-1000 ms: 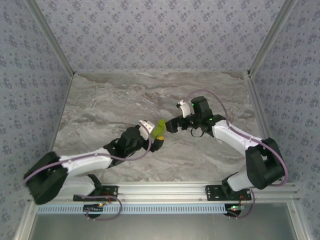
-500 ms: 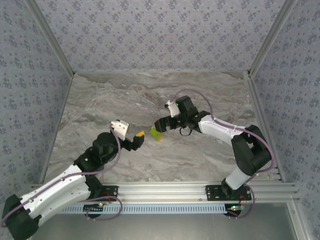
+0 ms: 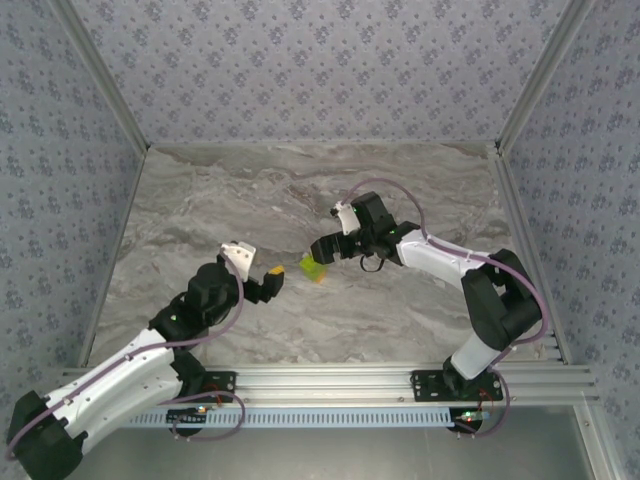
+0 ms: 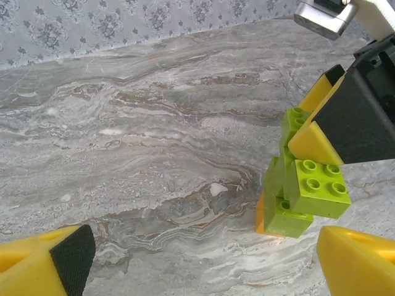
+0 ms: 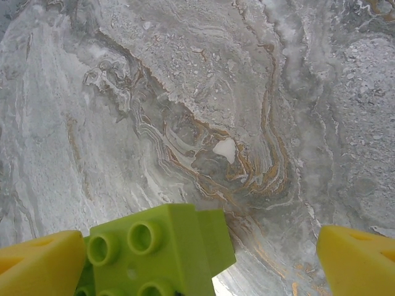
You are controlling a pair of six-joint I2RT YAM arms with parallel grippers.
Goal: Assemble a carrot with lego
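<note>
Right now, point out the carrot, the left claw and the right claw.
carrot (image 4: 311, 188), left wrist view, lime-green studded brick.
left claw (image 3: 274, 280), top view, between its fingertips.
right claw (image 3: 313, 253), top view, between its fingertips.

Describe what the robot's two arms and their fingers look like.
The left arm and the right arm each have white links between bulky black joints, and a lilac cable loops along each one. A small white camera housing sits at each wrist. The fingers are yellow wedges faced with black pads.
</note>
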